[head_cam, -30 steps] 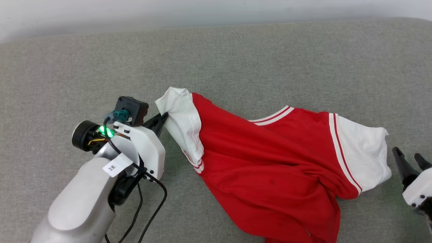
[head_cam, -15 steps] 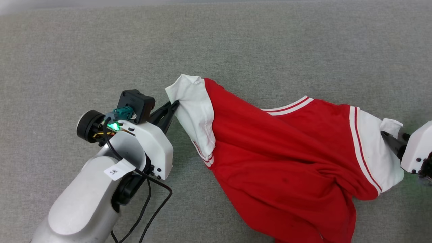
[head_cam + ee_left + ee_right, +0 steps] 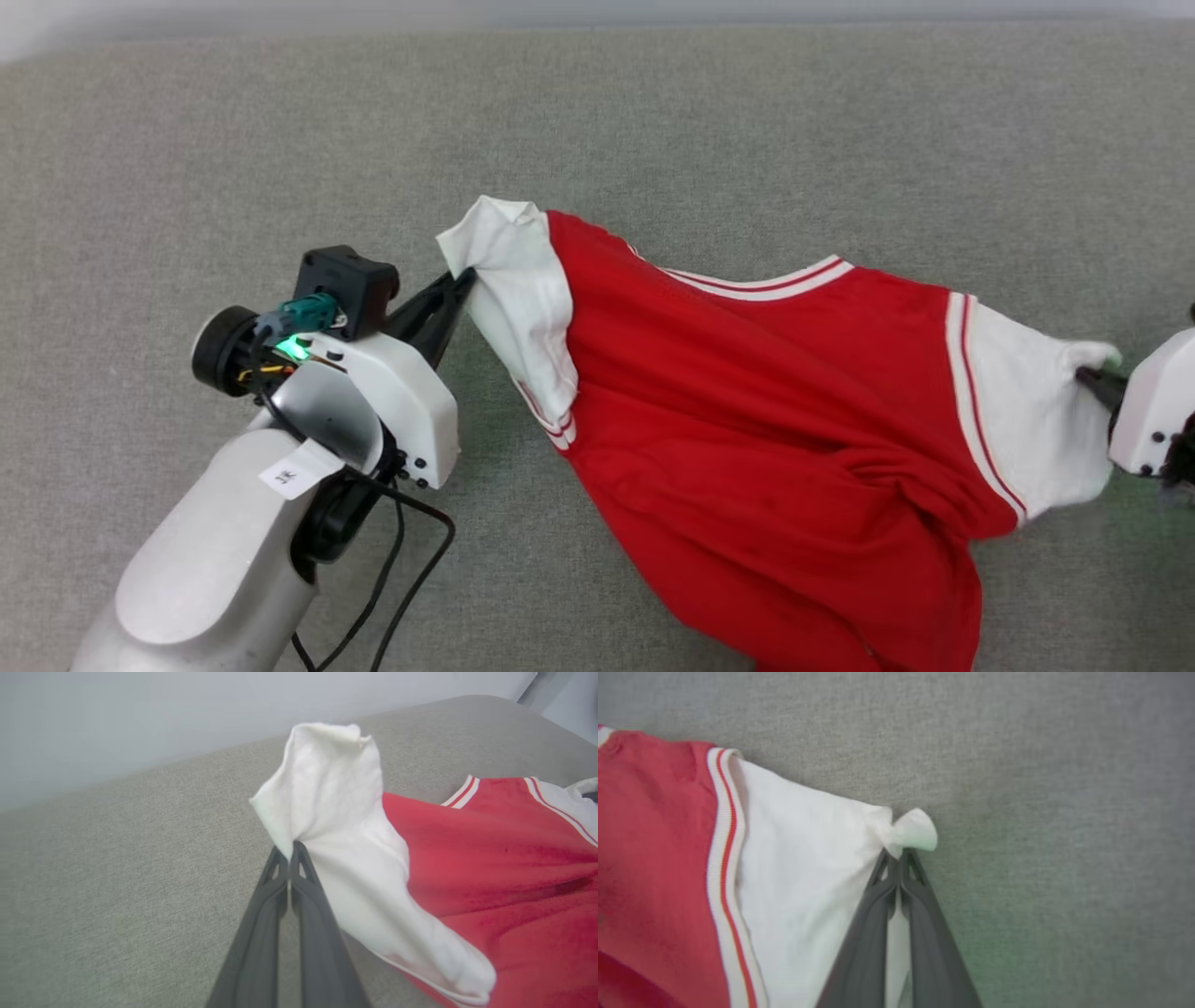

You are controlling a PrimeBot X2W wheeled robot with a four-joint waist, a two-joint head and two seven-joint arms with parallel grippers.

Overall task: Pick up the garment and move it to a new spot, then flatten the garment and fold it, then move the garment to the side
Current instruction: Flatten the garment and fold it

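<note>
The garment (image 3: 775,448), a red jersey with white sleeves and striped trim, is stretched between both arms over the grey cushion. My left gripper (image 3: 464,277) is shut on the left white sleeve (image 3: 336,826); the left wrist view has the fingertips (image 3: 290,851) pinching its edge, the cloth lifted. At the right edge my right gripper (image 3: 1094,381) is shut on the right white sleeve (image 3: 808,858), a small tuft of cloth bunched past the fingertips (image 3: 899,856). The jersey's lower part hangs off the bottom of the head view. Its numerals are hidden.
A grey fabric cushion (image 3: 653,140) spreads under everything, with a pale wall along its far edge (image 3: 140,728). My left arm's black cable (image 3: 411,579) loops near the lower left.
The right gripper came in from the lower right and shut on the right sleeve. The jersey is now pulled tauter between the two grippers; the head camera has shifted.
</note>
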